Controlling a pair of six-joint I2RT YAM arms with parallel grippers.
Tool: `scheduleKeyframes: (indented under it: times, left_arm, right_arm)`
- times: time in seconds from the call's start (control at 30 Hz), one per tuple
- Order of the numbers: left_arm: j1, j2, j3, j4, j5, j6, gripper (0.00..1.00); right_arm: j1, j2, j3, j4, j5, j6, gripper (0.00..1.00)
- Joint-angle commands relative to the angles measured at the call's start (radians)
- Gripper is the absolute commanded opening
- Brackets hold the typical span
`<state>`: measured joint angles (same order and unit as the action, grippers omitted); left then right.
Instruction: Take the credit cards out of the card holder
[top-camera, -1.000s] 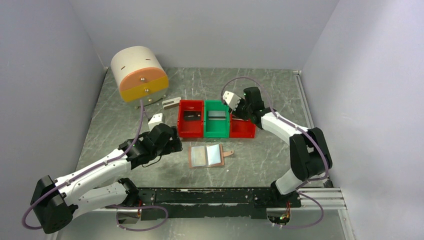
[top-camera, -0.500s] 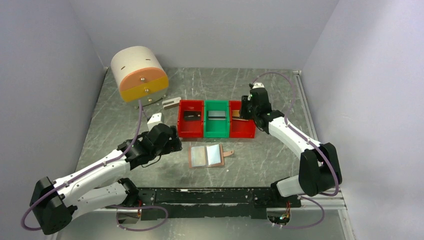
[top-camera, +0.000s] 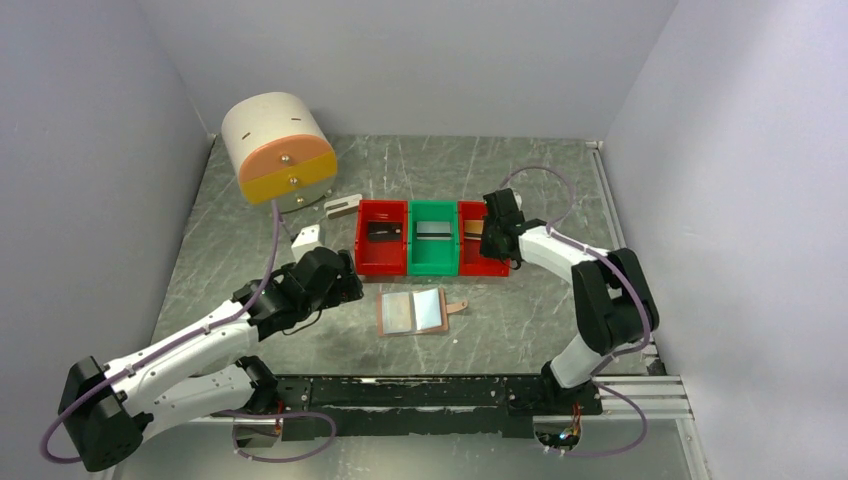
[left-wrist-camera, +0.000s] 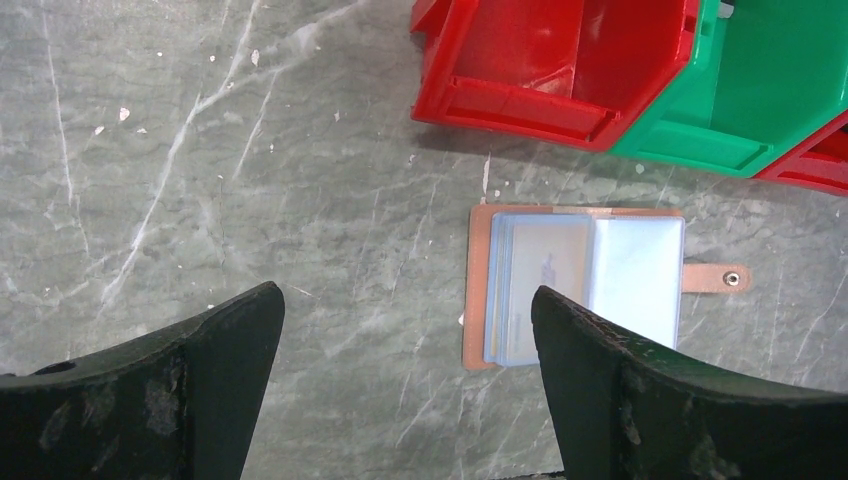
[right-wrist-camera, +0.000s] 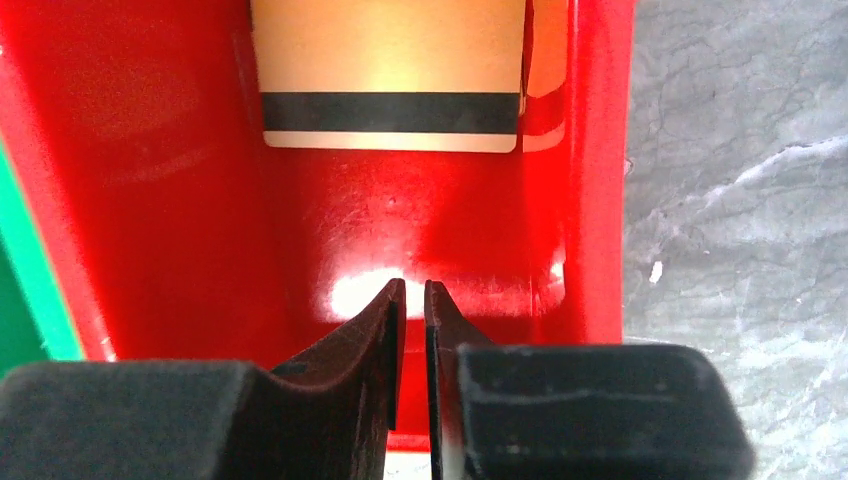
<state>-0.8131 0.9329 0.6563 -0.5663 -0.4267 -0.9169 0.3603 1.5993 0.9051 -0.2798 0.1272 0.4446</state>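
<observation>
The right gripper (right-wrist-camera: 410, 290), arm stretched forward, dips into the red bin (right-wrist-camera: 150, 200), clenched nearly shut on nothing, with the gold-brown card (right-wrist-camera: 390, 70) just ahead. The left gripper (left-wrist-camera: 405, 295) hovers spread wide; the card holder (left-wrist-camera: 575, 285) lies open ahead-right.

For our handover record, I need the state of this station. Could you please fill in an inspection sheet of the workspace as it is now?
Surface: grey marbled table, scratched, with white specks.
Job's things: card holder lies open and flat in front of the bins; black card in left red bin; grey card in green bin; gold card in right red bin; whether the pockets hold more cards: cannot tell.
Clutter: round cream box with orange and yellow drawers, far left; small pale block and grey-white bar near it.
Grippers: left gripper open, empty, left of the holder; right gripper nearly shut, empty, inside the right red bin.
Cables: purple cable looped along each arm.
Surroundings: plain pale walls; nothing else seen.
</observation>
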Motion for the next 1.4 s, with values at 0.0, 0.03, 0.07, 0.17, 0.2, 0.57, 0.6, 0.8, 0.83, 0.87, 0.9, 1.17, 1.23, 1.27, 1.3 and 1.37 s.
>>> scheduleKeyframes:
  times: [0.0,0.03,0.07,0.17,0.2,0.57,0.6,0.8,0.83,0.87,0.9,1.17,1.23,1.27,1.3,1.37]
  left_arm:
    - [0.006,-0.02,0.015,0.0,-0.029,-0.009,0.98]
    - [0.006,-0.023,0.013,-0.004,-0.03,-0.012,0.98]
    - [0.006,-0.025,0.011,-0.004,-0.031,-0.014,0.98]
    - [0.005,-0.036,0.008,-0.012,-0.032,-0.021,0.98]
    - [0.005,-0.04,0.007,-0.015,-0.033,-0.021,0.98]
    - [0.006,-0.057,-0.004,-0.03,-0.033,-0.027,0.97]
    - [0.005,-0.056,-0.007,-0.026,-0.028,-0.03,0.97]
    - [0.006,-0.043,-0.004,-0.019,-0.019,-0.033,0.97]
    - [0.005,-0.043,-0.003,-0.02,-0.021,-0.03,0.97]
    - [0.006,-0.043,-0.003,-0.02,-0.021,-0.028,0.97]
    - [0.006,-0.043,-0.004,-0.019,-0.022,-0.026,0.97]
    - [0.006,-0.035,-0.01,-0.007,-0.013,-0.021,0.97]
    - [0.006,-0.031,-0.012,0.003,-0.006,-0.017,0.97]
    - [0.006,-0.027,-0.011,0.005,-0.006,-0.016,0.97]
    - [0.006,-0.024,-0.009,0.005,-0.006,-0.014,0.97]
    - [0.006,-0.018,-0.001,0.002,-0.011,-0.016,0.97]
  right_arm:
    - [0.019,0.056,0.048,0.011,0.079,0.017,0.16]
    - [0.026,0.065,0.048,0.022,0.093,0.013,0.16]
    - [0.034,0.074,0.049,0.029,0.104,0.01,0.15]
    - [0.053,0.105,0.068,0.027,0.148,0.003,0.15]
    - [0.054,0.116,0.074,0.026,0.159,0.003,0.15]
    - [0.054,0.18,0.08,0.118,0.234,-0.028,0.15]
    - [0.054,0.189,0.082,0.119,0.226,-0.039,0.15]
    - [0.053,0.188,0.112,0.14,0.236,-0.062,0.16]
    - [0.053,0.187,0.117,0.139,0.24,-0.066,0.16]
    - [0.053,0.19,0.12,0.137,0.243,-0.07,0.17]
    - [0.055,0.194,0.121,0.139,0.25,-0.076,0.17]
    - [0.057,0.106,0.094,0.134,0.216,-0.092,0.21]
    - [0.057,0.036,0.095,0.136,0.187,-0.099,0.29]
    - [0.057,0.009,0.094,0.131,0.169,-0.102,0.32]
    - [0.058,-0.021,0.094,0.123,0.153,-0.103,0.35]
    - [0.06,-0.086,0.067,0.103,0.122,-0.09,0.38]
